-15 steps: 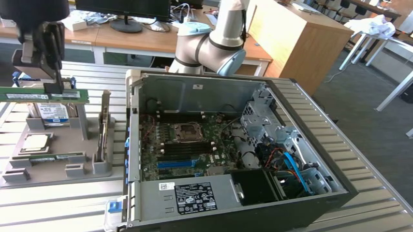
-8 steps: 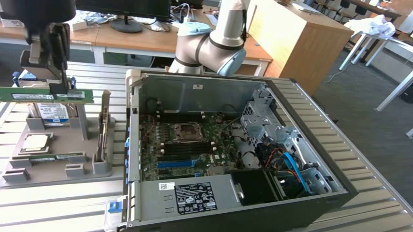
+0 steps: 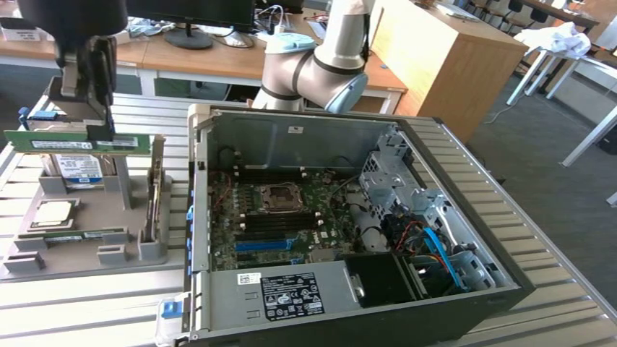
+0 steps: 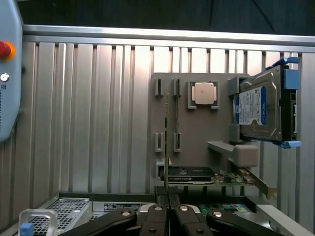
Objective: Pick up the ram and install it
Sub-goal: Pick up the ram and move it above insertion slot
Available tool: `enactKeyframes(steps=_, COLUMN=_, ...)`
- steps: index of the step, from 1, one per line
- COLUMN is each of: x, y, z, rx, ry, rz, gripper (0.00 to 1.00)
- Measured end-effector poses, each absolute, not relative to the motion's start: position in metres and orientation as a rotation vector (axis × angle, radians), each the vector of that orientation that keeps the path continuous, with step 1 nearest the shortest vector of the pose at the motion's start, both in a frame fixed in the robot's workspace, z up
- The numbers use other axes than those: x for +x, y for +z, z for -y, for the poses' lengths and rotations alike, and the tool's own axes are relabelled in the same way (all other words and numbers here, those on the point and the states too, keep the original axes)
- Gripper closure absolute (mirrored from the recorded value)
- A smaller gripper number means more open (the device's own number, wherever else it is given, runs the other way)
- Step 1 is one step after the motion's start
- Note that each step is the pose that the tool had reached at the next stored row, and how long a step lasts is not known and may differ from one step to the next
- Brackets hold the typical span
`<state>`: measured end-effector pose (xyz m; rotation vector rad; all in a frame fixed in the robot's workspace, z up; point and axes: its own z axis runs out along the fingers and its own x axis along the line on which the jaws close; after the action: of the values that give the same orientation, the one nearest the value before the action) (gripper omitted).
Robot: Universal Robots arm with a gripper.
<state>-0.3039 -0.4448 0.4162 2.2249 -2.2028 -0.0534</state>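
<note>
The ram [image 3: 48, 142] is a long thin green stick, hanging level above the grey parts holder [image 3: 87, 254] at the exterior view's left. My gripper [image 3: 97, 134] is shut on it near its right end. In the wrist view the ram [image 4: 167, 132] appears edge-on as a thin strip rising from between my shut fingers [image 4: 158, 209], with my gripper [image 4: 168, 194] above the holder [image 4: 216, 128]. The open computer case [image 3: 289, 134] lies to the exterior view's right, its motherboard [image 3: 279, 217] with memory slots exposed.
On the holder sit a hard drive [image 3: 77, 168] [image 4: 258, 110], a silver processor [image 3: 53, 212] [image 4: 204, 93], another green stick [image 3: 77, 236] standing on edge, and an upright card [image 3: 154, 206]. A pendant with a red button [image 4: 5, 49] lies nearby. Desks and the arm's base [image 3: 308, 72] stand behind.
</note>
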Motion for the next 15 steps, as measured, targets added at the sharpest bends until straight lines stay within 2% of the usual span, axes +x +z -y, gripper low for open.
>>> enactKeyframes(steps=15, x=-0.282, y=0.416, z=0.445, rx=2.225, ry=-0.054, rz=2.203, gripper=0.89)
